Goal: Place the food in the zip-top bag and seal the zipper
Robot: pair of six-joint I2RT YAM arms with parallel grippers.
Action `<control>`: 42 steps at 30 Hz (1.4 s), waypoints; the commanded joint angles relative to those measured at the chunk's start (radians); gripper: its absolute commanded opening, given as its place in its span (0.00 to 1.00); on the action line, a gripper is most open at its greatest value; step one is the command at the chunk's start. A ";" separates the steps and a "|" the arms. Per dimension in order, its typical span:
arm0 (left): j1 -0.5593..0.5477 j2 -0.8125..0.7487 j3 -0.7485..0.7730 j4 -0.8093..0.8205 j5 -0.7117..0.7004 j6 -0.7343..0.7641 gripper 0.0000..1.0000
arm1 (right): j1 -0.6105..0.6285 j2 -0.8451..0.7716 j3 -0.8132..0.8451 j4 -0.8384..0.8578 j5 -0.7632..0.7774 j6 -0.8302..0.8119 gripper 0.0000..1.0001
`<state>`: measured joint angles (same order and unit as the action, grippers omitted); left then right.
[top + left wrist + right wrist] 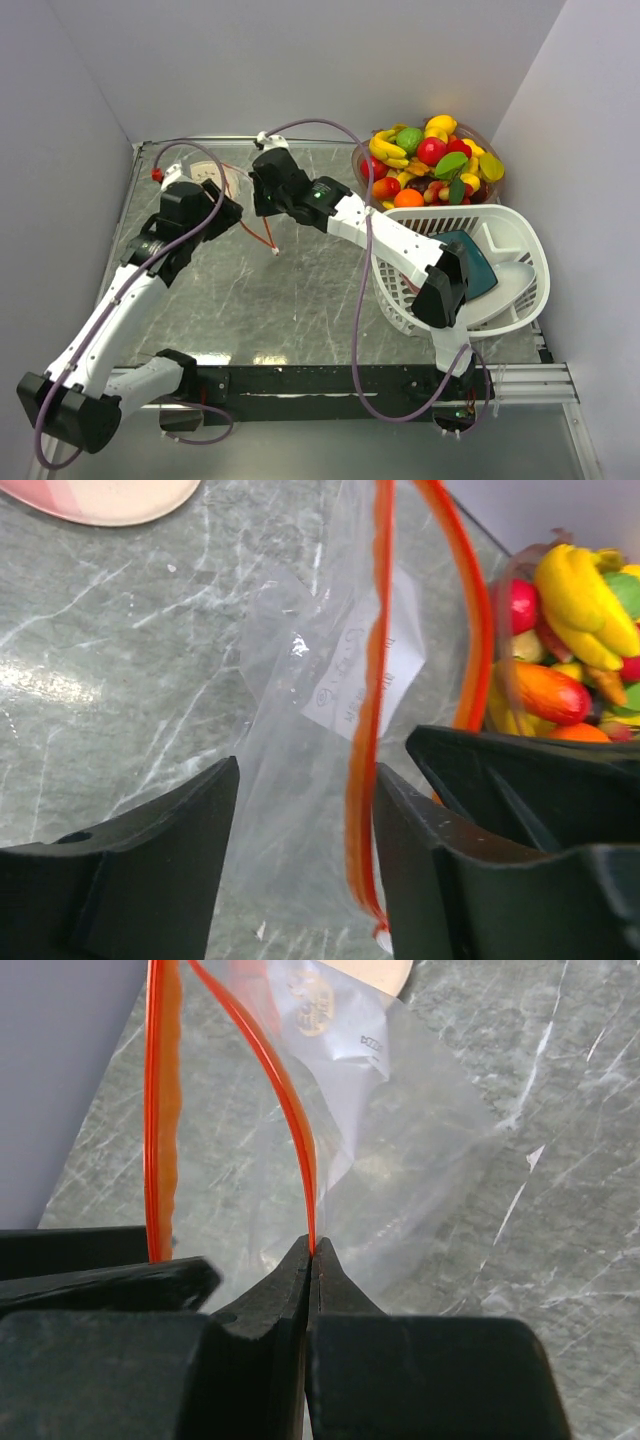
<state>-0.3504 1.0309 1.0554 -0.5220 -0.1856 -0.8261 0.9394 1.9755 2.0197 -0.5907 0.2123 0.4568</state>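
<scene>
My right gripper is clamped tight on one lip of the zipper, the orange-red strip pinched right at the fingertips. That holds the zip-top bag up off the marble table at the back left, with its mouth already parted. My left gripper stands open around the other lip. In the left wrist view that strip runs down between the fingers, closer to the right-hand one, and I cannot tell whether it touches. The job now, as I read it, is to take this second lip cleanly. I'd nudge the left wrist sideways so the strip sits midway between the pads, then close on the stiff strip itself and not on the slippery film below it, which would likely slide out. I'd also make sure only one lip is between the fingers, or I will pinch the mouth shut. I won't pull until the pinch is firm, and then I'll ease the hands apart gently so the right grip isn't torn loose. The food sits heaped at the back right, none of it in the bag as far as I can see.
</scene>
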 commanded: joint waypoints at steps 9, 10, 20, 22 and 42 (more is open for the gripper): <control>-0.013 0.049 0.103 -0.088 -0.373 0.111 0.01 | -0.122 -0.121 -0.143 0.068 -0.027 0.033 0.00; -0.015 0.057 0.133 -0.107 -0.402 0.117 0.01 | -0.129 -0.122 -0.154 0.065 -0.024 0.028 0.00; -0.209 0.273 0.337 -0.274 -0.520 0.104 0.01 | -0.129 -0.101 -0.168 0.077 -0.146 0.022 0.00; -0.225 0.346 0.350 -0.305 -0.505 0.061 0.01 | -0.129 -0.093 -0.174 0.075 -0.155 0.020 0.01; -0.242 0.463 0.287 -0.044 -0.266 -0.047 0.01 | -0.206 -0.450 -0.403 0.106 -0.031 0.002 0.64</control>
<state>-0.5869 1.4963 1.3479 -0.6514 -0.5220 -0.8413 0.7605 1.6302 1.6180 -0.5224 0.1371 0.4721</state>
